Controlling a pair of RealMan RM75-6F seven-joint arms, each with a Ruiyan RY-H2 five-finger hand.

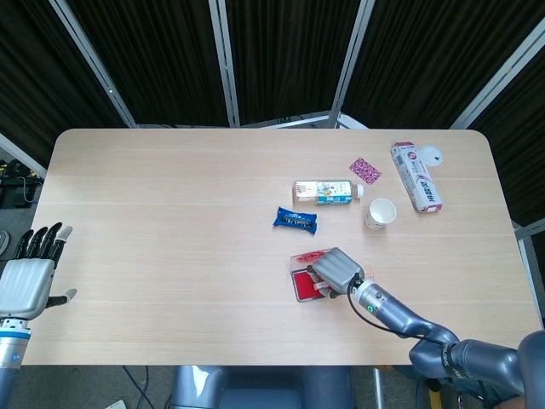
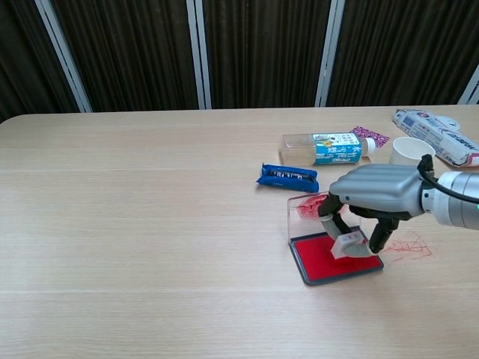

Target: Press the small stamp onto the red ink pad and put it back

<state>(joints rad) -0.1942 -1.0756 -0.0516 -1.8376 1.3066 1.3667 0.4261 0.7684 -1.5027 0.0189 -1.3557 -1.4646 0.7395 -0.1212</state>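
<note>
The red ink pad [image 2: 323, 260] lies open near the table's front, its clear lid [image 2: 305, 213] standing upright behind it; it also shows in the head view as the red ink pad [image 1: 302, 285]. My right hand [image 2: 374, 196] holds the small white stamp [image 2: 348, 243] and presses it down on the pad's right part. The head view has that right hand [image 1: 335, 268] covering only the right part of the pad. My left hand [image 1: 27, 277] hangs off the table's left front corner, fingers apart, holding nothing.
Behind the pad lie a blue snack packet [image 2: 287, 177] and a plastic bottle [image 2: 323, 147] on its side. A paper cup [image 2: 412, 150], a pink packet [image 1: 364, 169] and a carton [image 1: 416, 176] are at the right. Red scribbles [image 2: 408, 246] mark the table.
</note>
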